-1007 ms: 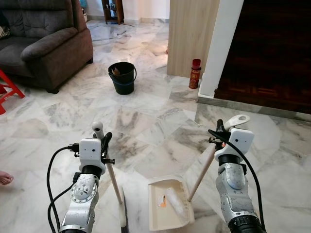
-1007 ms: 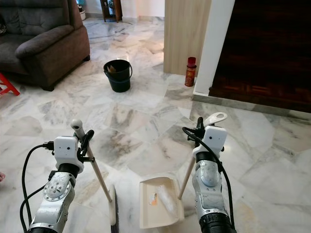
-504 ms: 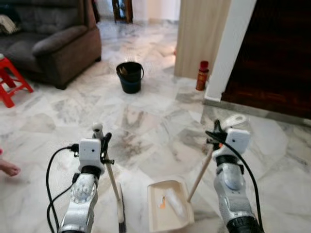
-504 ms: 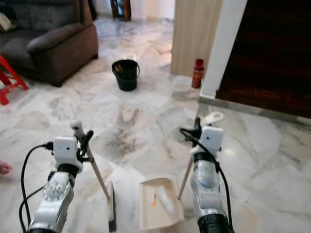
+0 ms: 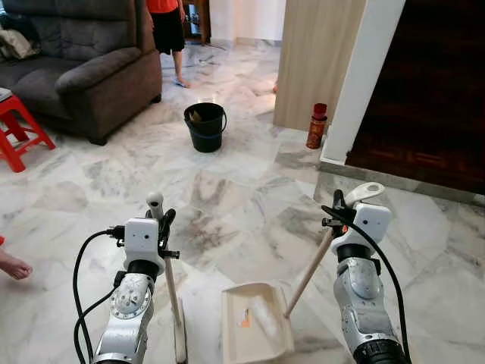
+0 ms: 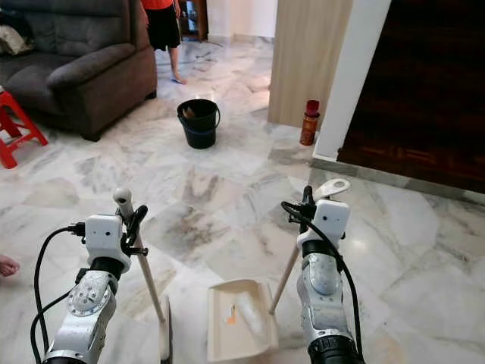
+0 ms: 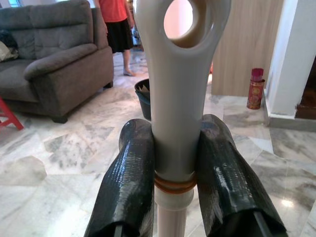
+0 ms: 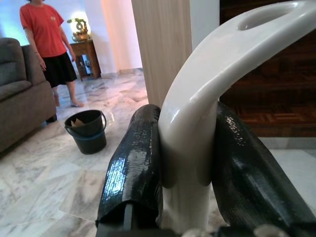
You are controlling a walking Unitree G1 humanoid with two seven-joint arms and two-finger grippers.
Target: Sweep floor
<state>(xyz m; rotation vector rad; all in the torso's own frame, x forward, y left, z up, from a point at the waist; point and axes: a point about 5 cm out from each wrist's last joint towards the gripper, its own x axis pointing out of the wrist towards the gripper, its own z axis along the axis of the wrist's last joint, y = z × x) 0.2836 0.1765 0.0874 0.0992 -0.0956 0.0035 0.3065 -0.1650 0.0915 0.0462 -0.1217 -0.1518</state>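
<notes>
My left gripper [image 5: 160, 222] is shut on the white broom handle [image 7: 175, 98], its black fingers [image 7: 129, 182] pressed on both sides. The stick runs down to the broom head [image 5: 180, 343] on the marble floor. Beside it to the right, the cream dustpan [image 5: 255, 334] rests flat on the floor, holding a pale scrap and a small orange bit. Its long handle [image 5: 309, 272] slants up into my right gripper [image 5: 338, 210], which is shut on the looped white grip [image 8: 195, 113].
A black bucket [image 5: 205, 127] stands ahead on the floor, a red can [image 5: 317, 126] by the white pillar to its right. A dark sofa [image 5: 83, 68] and red stool [image 5: 19, 125] sit at the left. A person [image 5: 165, 30] stands beyond the bucket; a bare foot [image 5: 11, 266] shows at the left edge.
The head camera has shifted, bringing more of the red stool into view, and a person has come in behind the bucket. Both grippers keep their hold on broom and dustpan.
</notes>
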